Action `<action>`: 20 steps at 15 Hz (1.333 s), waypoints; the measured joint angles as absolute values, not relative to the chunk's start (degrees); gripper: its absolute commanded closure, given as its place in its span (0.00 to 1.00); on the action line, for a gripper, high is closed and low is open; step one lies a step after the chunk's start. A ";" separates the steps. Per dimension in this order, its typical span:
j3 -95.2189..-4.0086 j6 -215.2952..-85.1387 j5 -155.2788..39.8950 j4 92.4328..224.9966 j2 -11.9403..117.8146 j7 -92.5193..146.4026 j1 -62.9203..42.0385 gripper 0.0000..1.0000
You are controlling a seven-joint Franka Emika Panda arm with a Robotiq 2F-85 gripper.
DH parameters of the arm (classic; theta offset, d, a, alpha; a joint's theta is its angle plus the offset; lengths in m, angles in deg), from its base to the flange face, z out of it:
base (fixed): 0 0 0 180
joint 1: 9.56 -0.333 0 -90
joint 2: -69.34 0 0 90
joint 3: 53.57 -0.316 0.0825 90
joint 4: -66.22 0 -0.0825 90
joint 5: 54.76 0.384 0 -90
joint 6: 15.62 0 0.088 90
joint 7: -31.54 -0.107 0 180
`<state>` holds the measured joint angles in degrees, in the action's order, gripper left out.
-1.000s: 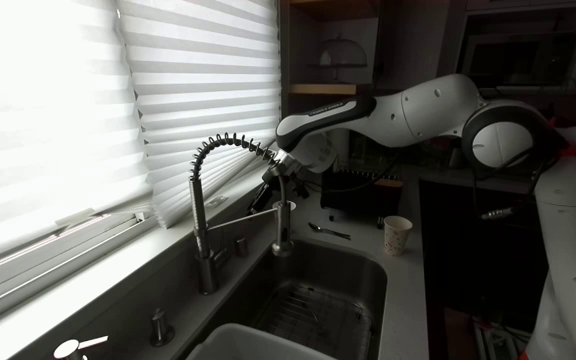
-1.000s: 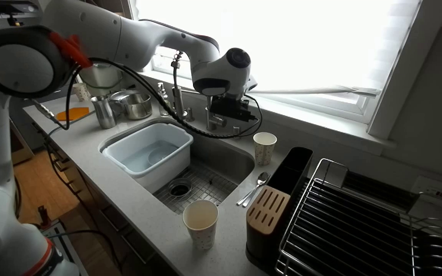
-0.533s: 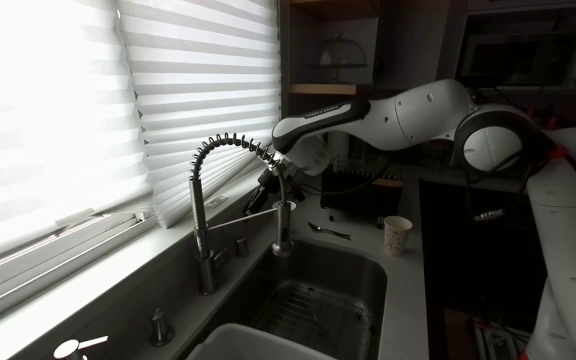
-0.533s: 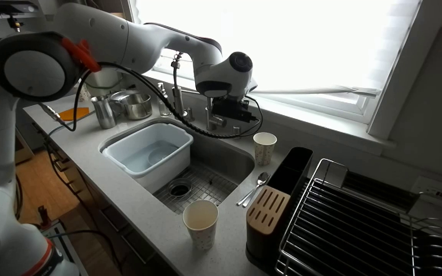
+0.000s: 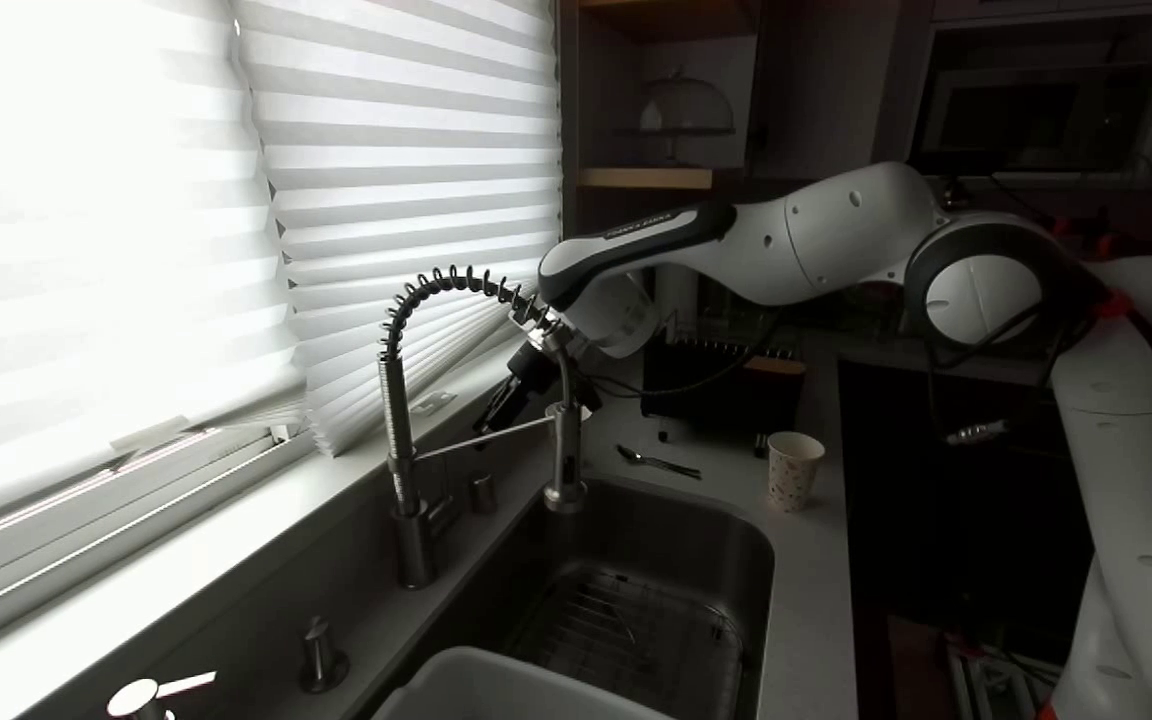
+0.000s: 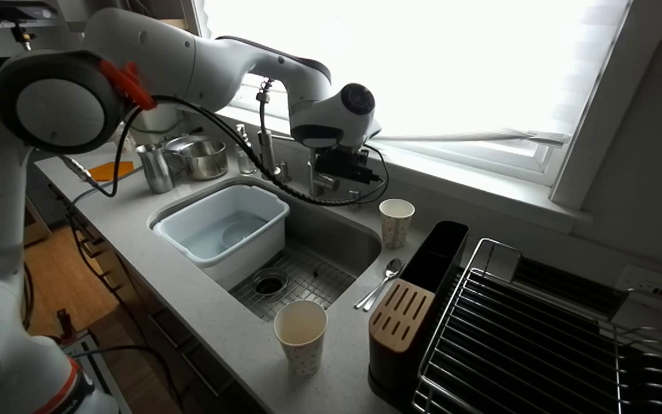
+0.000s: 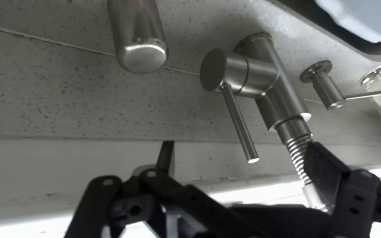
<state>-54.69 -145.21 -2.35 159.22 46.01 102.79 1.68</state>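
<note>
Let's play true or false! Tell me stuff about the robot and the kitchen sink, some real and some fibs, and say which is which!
1. The black robot gripper is open. True.
2. It is squeezing the silver metal faucet lever. False: its fingers are spread, and neither touches the lever in the wrist view.
3. The whitish plastic tub sits in the grey metal sink. True.
4. The shiny metal spoon lies in the tub. False: it lies on the speckled grey counter.
5. In an exterior view, the nearest speckled white paper cup stands upright. True.
</note>
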 measured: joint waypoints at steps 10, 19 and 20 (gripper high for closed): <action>-56.86 -151.45 7.94 159.23 44.01 115.73 1.61 0.06; -56.96 -151.97 13.69 159.22 43.01 123.37 1.45 0.02; -56.96 -151.97 14.20 159.21 42.93 123.94 1.39 0.00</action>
